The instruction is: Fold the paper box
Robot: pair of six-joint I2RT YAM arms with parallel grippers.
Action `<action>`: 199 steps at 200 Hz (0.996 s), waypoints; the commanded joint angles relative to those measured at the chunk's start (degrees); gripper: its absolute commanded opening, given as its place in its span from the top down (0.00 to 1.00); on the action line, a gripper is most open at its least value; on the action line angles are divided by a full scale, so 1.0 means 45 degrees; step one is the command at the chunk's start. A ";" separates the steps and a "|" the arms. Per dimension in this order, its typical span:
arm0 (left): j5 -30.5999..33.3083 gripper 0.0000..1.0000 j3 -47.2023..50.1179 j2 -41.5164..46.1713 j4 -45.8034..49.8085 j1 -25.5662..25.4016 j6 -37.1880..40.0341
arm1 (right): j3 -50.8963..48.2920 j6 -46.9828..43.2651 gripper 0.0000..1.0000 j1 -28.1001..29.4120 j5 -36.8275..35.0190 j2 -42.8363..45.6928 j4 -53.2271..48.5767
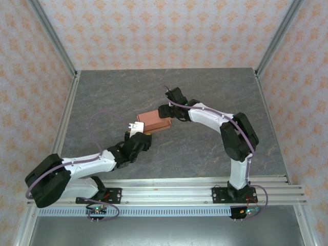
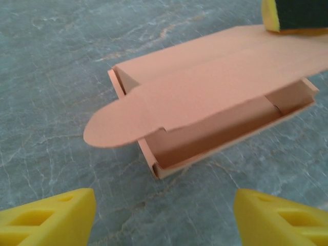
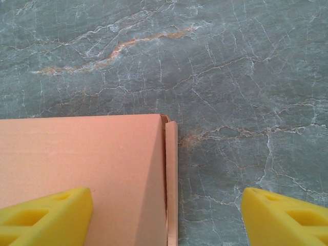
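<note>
Left wrist view has the paper box (image 2: 205, 97) just ahead of the empty, wide-spread left gripper (image 2: 165, 197), lid raised, rounded tab (image 2: 110, 130) untucked. The right gripper (image 3: 166, 193), also wide, straddles the box's far edge, one finger over its top. Lid closing seems to be in hand; next, the tab needs pushing down into the front wall.

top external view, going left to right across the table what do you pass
left arm → paper box → right arm
</note>
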State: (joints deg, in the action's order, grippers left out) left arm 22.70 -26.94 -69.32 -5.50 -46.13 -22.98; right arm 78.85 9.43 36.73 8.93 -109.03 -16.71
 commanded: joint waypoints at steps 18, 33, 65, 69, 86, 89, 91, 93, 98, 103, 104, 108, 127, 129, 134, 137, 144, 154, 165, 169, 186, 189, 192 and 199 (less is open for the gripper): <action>-0.1916 0.27 -0.0992 0.1885 0.2976 0.0225 0.0323 | -0.0061 0.0183 0.24 0.0168 -0.0415 -0.0128 0.0007; -0.2530 0.27 -0.1399 0.2575 0.3816 0.0423 0.0323 | -0.0030 0.0184 0.24 0.0158 -0.0397 -0.0154 0.0003; -0.4317 0.27 -0.2144 0.3474 0.4849 0.1597 -0.0090 | 0.0005 0.0188 0.24 0.0175 -0.0401 -0.0227 -0.0001; -0.4542 0.28 -0.2218 0.3488 0.4908 0.1807 -0.0161 | -0.0002 0.0181 0.24 0.0160 -0.0397 -0.0224 0.0000; -0.5332 0.27 -0.2601 0.3304 0.5049 0.2793 -0.0437 | 0.0002 0.0185 0.24 0.0158 -0.0367 -0.0234 0.0000; -0.5461 0.27 -0.2673 0.3235 0.5054 0.2969 -0.0481 | 0.0008 0.0179 0.24 0.0158 -0.0381 -0.0235 0.0002; -0.5519 0.27 -0.2731 0.3163 0.5051 0.3079 -0.0499 | 0.0000 0.0167 0.24 0.0158 -0.0382 -0.0236 -0.0008; -0.5593 0.28 -0.2780 0.3106 0.5050 0.3204 -0.0523 | 0.0003 0.0169 0.24 0.0158 -0.0392 -0.0227 -0.0010; -0.5786 0.27 -0.2914 0.2894 0.5046 0.3522 -0.0584 | 0.0017 0.0158 0.24 0.0162 -0.0399 -0.0228 -0.0009; -0.5969 0.27 -0.3036 0.2676 0.5028 0.3814 -0.0667 | 0.0037 0.0169 0.24 0.0170 -0.0391 -0.0229 -0.0018; -0.6024 0.27 -0.3066 0.2634 0.5019 0.3859 -0.0670 | 0.0046 0.0169 0.24 0.0174 -0.0387 -0.0226 -0.0018; -0.6192 0.27 -0.3172 0.2446 0.4943 0.4086 -0.0710 | 0.0046 0.0169 0.24 0.0160 -0.0393 -0.0242 -0.0038; -0.6781 0.28 -0.3555 0.1353 0.4364 0.4925 -0.0967 | 0.0046 0.0147 0.24 0.0158 -0.0400 -0.0218 -0.0060; -0.6826 0.28 -0.3606 0.1227 0.4317 0.4994 -0.0982 | 0.0049 0.0145 0.24 0.0158 -0.0402 -0.0222 -0.0062; -0.6924 0.28 -0.3741 0.0846 0.4195 0.5143 -0.1020 | 0.0050 0.0157 0.24 0.0158 -0.0391 -0.0209 -0.0088; -0.6947 0.28 -0.3814 0.0643 0.4125 0.5213 -0.1020 | 0.0038 0.0137 0.24 0.0160 -0.0393 -0.0195 -0.0092; -0.6922 0.29 -0.3959 0.0143 0.4013 0.5352 -0.1081 | 0.0020 0.0166 0.24 0.0158 -0.0400 -0.0211 -0.0086; -0.6929 0.30 -0.4101 -0.0529 0.3745 0.5521 -0.1104 | -0.0014 0.0189 0.24 0.0187 -0.0382 -0.0206 -0.0057; -0.6959 0.32 -0.4262 -0.1188 0.3503 0.5599 -0.1153 | -0.0079 0.0209 0.24 0.0178 -0.0327 -0.0205 -0.0018; -0.6963 0.33 -0.4326 -0.1387 0.3453 0.5621 -0.1125 | -0.0104 0.0236 0.24 0.0195 -0.0331 -0.0220 0.0010; -0.6920 0.35 -0.4455 -0.2007 0.3327 0.5624 -0.1065 | -0.0207 0.0352 0.25 0.0216 -0.0198 -0.0258 0.0091; -0.6924 0.35 -0.4455 -0.2077 0.3267 0.5627 -0.1065 | -0.0218 0.0371 0.24 0.0226 -0.0162 -0.0247 0.0123; -0.6937 0.35 -0.4430 -0.2137 0.3213 0.5623 -0.1060 | -0.0249 0.0398 0.24 0.0232 -0.0116 -0.0246 0.0161; -0.6939 0.36 -0.4400 -0.2254 0.3134 0.5622 -0.1084 | -0.0321 0.0488 0.25 0.0236 -0.0003 -0.0243 0.0238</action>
State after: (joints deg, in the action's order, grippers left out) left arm -7.46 -45.08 -78.28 11.05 -21.21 -27.18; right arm 78.83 10.07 37.26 8.84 -109.30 -16.69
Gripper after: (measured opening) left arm 0.651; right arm 0.755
